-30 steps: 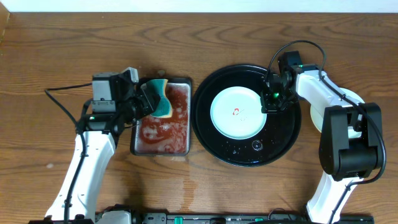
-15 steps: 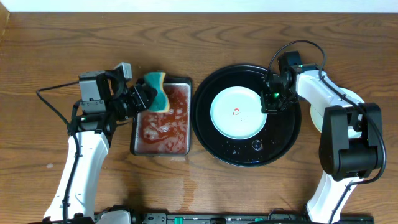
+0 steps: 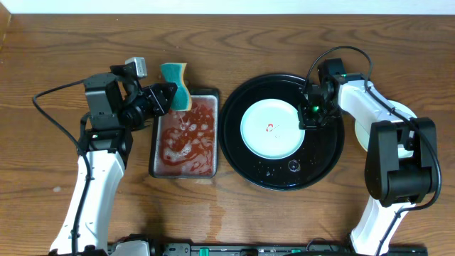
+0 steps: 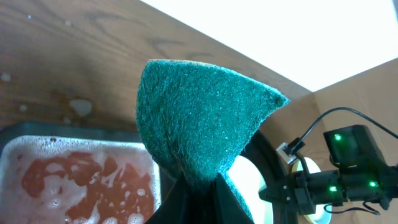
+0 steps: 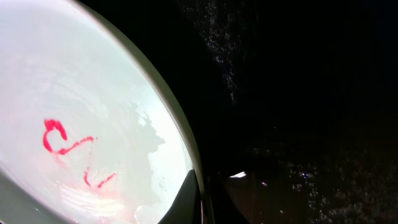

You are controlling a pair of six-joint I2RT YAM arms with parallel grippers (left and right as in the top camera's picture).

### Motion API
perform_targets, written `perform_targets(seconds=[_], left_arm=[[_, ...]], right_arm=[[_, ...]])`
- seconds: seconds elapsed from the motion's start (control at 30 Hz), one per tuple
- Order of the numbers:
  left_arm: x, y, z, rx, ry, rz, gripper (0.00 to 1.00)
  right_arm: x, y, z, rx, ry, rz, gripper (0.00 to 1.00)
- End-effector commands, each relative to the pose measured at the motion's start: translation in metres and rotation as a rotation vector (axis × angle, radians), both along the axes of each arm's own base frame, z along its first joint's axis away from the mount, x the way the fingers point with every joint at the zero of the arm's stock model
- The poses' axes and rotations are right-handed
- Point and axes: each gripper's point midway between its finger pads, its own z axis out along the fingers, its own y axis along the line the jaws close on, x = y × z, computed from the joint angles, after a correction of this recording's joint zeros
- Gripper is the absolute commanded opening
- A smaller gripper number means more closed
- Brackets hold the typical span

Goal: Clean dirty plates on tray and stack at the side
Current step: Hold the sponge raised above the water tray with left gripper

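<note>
– Pale blue-white round plastic plate [image 3: 270, 129], where's it lying?
– Lying flat in the middle of the large round glossy black tray [image 3: 242, 158], with a red smear [image 5: 59, 138] showing at its centre.
– Right gripper [image 3: 310, 117]?
– Pinching tight on the plate's right rim, one finger on each side of the edge.
– Left gripper [image 3: 170, 98]?
– Clamping a teal-and-yellow sponge [image 3: 176, 80], holding it up over the far edge of the rectangular black pan [image 3: 151, 146] of foamy reddish liquid, left of the tray.
– Anything else?
– Another pale plate [image 3: 404, 111] is sitting on the wooden table [image 3: 249, 213] right of the tray, mostly hidden under the right arm.
</note>
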Motion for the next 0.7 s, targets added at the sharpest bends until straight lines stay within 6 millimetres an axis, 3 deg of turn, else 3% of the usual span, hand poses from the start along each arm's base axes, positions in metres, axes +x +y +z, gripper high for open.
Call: perform_targets(seconds=[0.0, 0.27, 0.67], left_arm=[[-0.005, -0.002, 0.024, 0.015, -0.091, -0.025, 0.07], [-0.026, -0.004, 0.068, 0.032, -0.214, -0.025, 0.07], [-0.039, 0.001, 0.089, 0.066, -0.275, 0.013, 0.07]], right_arm=[[-0.006, -0.009, -0.004, -0.057, 0.008, 0.021, 0.01], [-0.006, -0.009, -0.004, -0.057, 0.008, 0.021, 0.01], [-0.006, -0.009, -0.004, -0.057, 0.007, 0.021, 0.01]])
